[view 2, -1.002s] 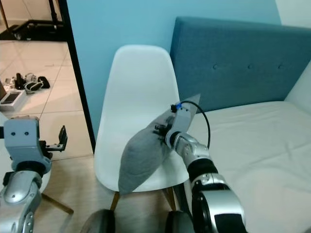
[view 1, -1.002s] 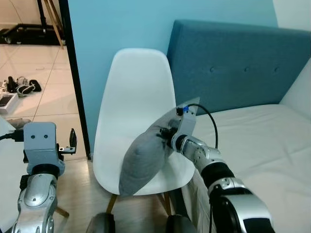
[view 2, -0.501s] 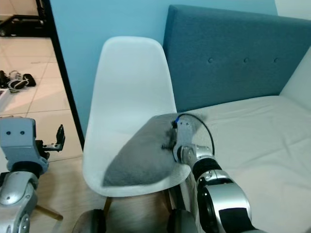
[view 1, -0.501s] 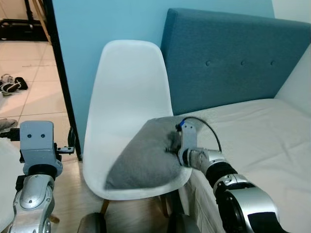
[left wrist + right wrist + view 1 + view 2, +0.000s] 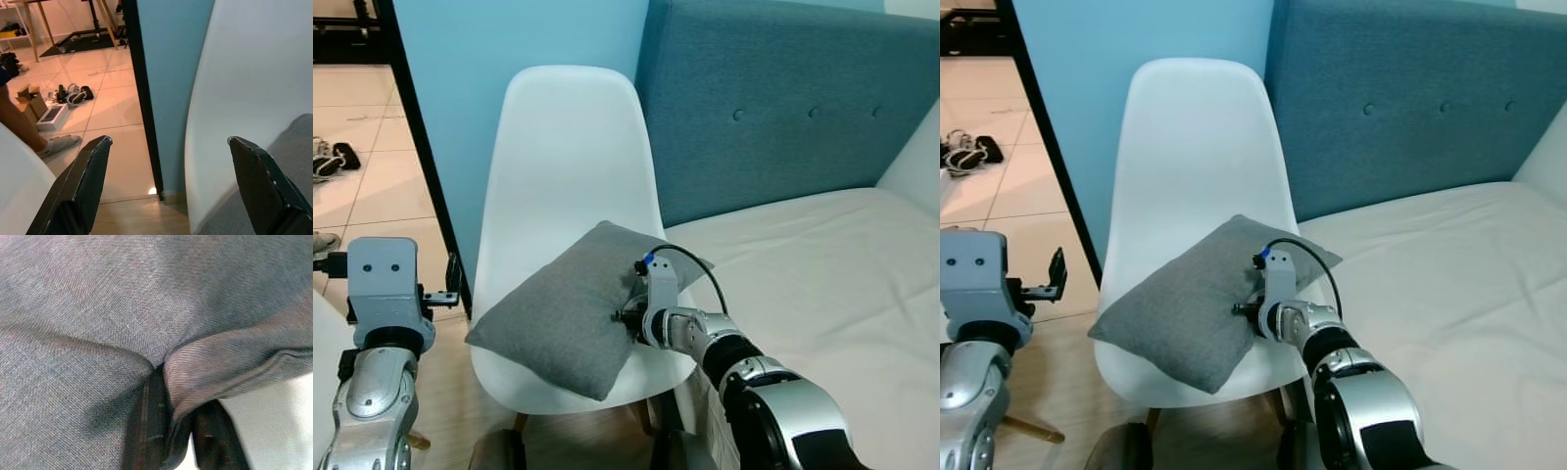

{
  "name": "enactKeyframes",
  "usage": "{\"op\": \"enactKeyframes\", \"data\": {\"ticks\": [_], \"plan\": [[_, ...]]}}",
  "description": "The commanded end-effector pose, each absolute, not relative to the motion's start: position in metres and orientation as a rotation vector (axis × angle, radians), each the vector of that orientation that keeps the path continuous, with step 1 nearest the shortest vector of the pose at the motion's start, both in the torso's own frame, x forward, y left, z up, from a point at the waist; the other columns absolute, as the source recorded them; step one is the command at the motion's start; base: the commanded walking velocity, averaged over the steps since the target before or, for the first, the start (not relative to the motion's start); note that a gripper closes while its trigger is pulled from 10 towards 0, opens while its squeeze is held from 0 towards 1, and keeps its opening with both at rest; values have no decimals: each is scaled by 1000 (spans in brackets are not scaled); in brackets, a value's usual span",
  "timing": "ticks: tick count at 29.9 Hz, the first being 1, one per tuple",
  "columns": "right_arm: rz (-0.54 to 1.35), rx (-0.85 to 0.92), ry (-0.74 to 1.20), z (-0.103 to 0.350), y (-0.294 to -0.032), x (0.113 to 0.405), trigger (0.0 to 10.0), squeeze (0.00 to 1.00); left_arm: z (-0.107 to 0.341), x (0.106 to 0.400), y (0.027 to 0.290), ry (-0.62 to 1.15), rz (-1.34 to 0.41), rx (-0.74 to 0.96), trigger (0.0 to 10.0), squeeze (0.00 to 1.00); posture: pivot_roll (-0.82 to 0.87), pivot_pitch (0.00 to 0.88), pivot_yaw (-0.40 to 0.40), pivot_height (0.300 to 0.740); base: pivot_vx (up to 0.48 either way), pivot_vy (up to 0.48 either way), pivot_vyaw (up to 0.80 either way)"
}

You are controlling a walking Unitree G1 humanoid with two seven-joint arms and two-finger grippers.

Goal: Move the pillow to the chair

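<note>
- We are finding the left gripper (image 5: 166, 186) idling beside the chair (image 5: 570, 147), its jaws spread wide on nothing.
- We are seeing the pillow (image 5: 563, 308) lying on the chair seat; we judge only release and withdrawal are outstanding.
- We are noting the right gripper (image 5: 628, 315) with jaws clenched on a fold at the pillow's edge.

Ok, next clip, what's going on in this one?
The robot is putting a grey pillow onto a white chair that stands beside a bed. The pillow lies across the seat, one corner just short of the front edge. The right pincer is shut on a fold of the pillow's edge and has not let go. The left pincer is open, held off to the chair's side with nothing in it.
</note>
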State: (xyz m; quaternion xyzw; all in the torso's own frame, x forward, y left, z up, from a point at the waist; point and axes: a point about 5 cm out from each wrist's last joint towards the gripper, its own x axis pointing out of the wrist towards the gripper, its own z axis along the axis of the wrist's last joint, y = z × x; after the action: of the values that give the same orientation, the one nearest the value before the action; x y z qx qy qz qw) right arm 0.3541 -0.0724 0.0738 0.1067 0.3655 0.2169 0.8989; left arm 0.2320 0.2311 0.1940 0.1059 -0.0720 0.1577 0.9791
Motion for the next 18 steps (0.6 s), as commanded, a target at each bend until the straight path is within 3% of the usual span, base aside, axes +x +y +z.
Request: {"op": "enactKeyframes", "data": {"ticks": [1, 8, 18], "plan": [[501, 253, 718, 81, -63, 357, 10000, 1000, 197, 232, 229, -149, 308, 222, 10000, 0, 194, 66, -165, 571, 0, 0, 0], [484, 219, 679, 84, -71, 361, 10000, 1000, 198, 234, 224, -153, 294, 207, 10000, 0, 182, 57, -157, 571, 0, 0, 0], [310, 55, 682, 90, -146, 371, 10000, 1000, 201, 249, 207, -167, 240, 154, 10000, 0, 131, 11, -134, 571, 0, 0, 0]]}}
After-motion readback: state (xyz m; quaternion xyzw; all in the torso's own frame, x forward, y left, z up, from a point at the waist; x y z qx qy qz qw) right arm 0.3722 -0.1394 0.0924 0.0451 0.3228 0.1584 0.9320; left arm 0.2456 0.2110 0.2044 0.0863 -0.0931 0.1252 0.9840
